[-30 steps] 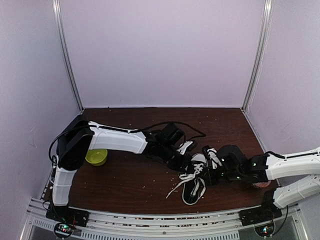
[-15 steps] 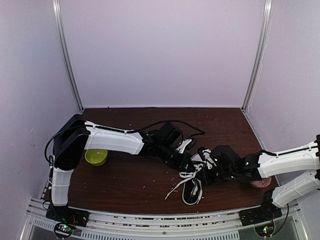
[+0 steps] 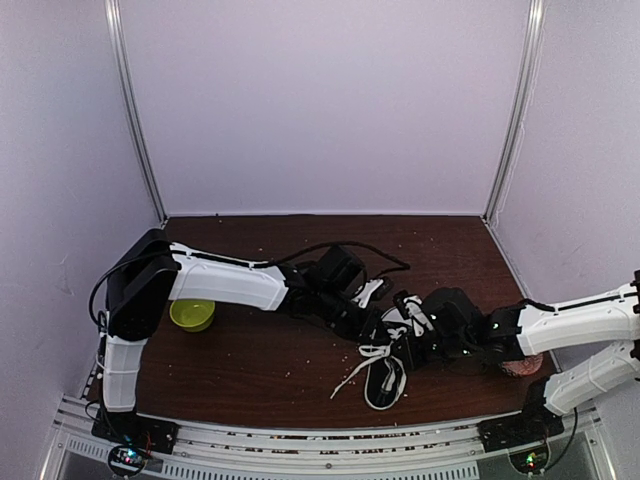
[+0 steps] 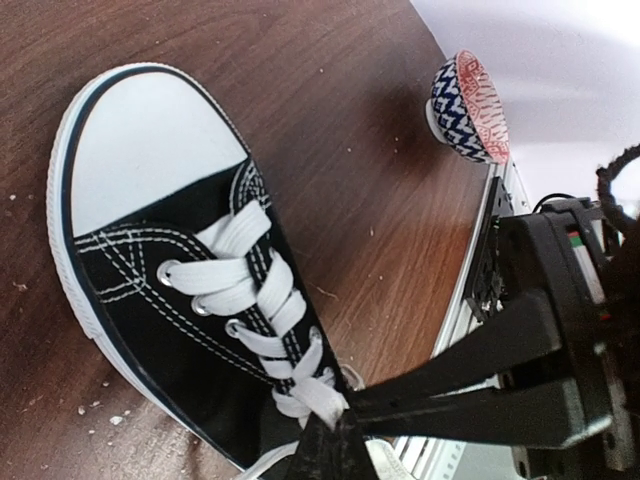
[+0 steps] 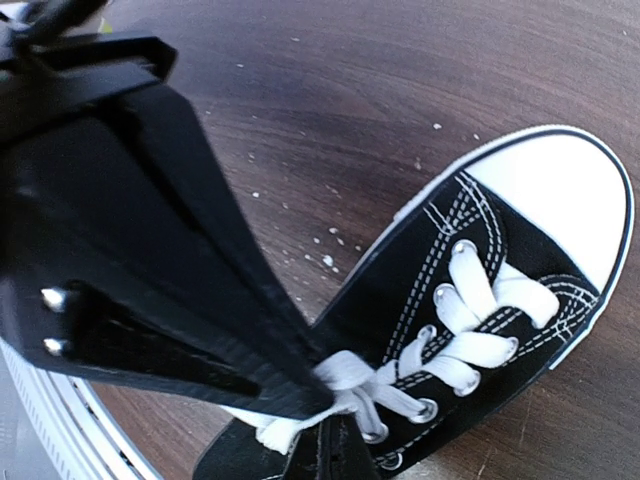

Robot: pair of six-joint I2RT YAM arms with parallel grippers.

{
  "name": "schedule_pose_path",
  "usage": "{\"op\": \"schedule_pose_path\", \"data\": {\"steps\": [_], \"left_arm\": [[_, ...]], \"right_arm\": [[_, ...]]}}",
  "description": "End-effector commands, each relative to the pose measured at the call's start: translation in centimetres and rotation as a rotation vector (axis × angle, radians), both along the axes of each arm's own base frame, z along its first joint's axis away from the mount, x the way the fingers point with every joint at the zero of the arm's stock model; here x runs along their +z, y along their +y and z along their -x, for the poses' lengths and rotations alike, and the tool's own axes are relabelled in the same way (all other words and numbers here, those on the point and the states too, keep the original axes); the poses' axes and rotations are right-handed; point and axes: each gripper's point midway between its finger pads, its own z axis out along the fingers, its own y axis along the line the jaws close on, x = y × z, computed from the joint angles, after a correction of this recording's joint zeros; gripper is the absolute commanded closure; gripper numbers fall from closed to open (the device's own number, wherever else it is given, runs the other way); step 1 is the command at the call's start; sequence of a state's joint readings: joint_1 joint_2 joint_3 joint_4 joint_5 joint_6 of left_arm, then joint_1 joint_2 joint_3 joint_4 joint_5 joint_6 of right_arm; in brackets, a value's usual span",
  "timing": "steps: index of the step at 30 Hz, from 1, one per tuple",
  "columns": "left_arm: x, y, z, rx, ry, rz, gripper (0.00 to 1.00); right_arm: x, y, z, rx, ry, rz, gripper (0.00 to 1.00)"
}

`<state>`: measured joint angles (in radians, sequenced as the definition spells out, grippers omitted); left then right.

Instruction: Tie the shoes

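Observation:
The black shoe (image 3: 384,380) with white toe cap (image 4: 140,140) lies mid-table, its white laces (image 4: 235,285) crossed up the tongue. Both grippers meet over the top eyelets. My left gripper (image 4: 335,440) (image 3: 372,322) is shut on a white lace strand at the top of the lacing. My right gripper (image 5: 338,445) (image 3: 406,336) is shut on another strand of the lace (image 5: 350,385) from the opposite side. The right gripper's fingers (image 4: 450,385) cross just in front of the left fingertips, nearly touching them. A loose lace end (image 3: 350,378) trails onto the table beside the shoe.
A yellow-green bowl (image 3: 192,313) sits near the left arm's base. A blue-and-red patterned bowl (image 4: 468,105) (image 3: 522,366) stands at the right, partly behind the right arm. White crumbs (image 5: 330,245) dot the brown table (image 3: 260,360). The metal rail (image 3: 320,440) runs along the near edge.
The right gripper has moved left toward the left gripper, and the shoe has shifted slightly left with the laces. The left arm has barely moved.

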<state>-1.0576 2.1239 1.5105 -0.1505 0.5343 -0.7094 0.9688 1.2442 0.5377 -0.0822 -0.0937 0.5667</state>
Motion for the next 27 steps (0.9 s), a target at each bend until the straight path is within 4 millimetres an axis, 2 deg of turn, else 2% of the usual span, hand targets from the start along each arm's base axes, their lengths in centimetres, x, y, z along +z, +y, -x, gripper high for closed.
{"op": "schedule_pose_path", "data": {"steps": [1,18,24,27], "left_arm": [[1.6,-0.1,-0.1,0.02,-0.018,0.026,1.0],[3.4,0.1,1.0,-0.043,-0.047,0.118,1.0],[2.7,0.2,1.4,-0.057,-0.028,0.112,1.0],[1.5,0.7,1.6,-0.064,-0.016,0.076,1.0]], "right_arm": [[1.5,0.8,0.1,0.043,-0.032,-0.054,1.0],[-1.0,-0.6,-2.1,-0.078,-0.016,0.101,1.0],[-0.9,-0.8,-2.3,-0.088,-0.02,0.097,1.0],[-0.5,-0.9,-2.3,-0.097,-0.028,0.085,1.0]]}}
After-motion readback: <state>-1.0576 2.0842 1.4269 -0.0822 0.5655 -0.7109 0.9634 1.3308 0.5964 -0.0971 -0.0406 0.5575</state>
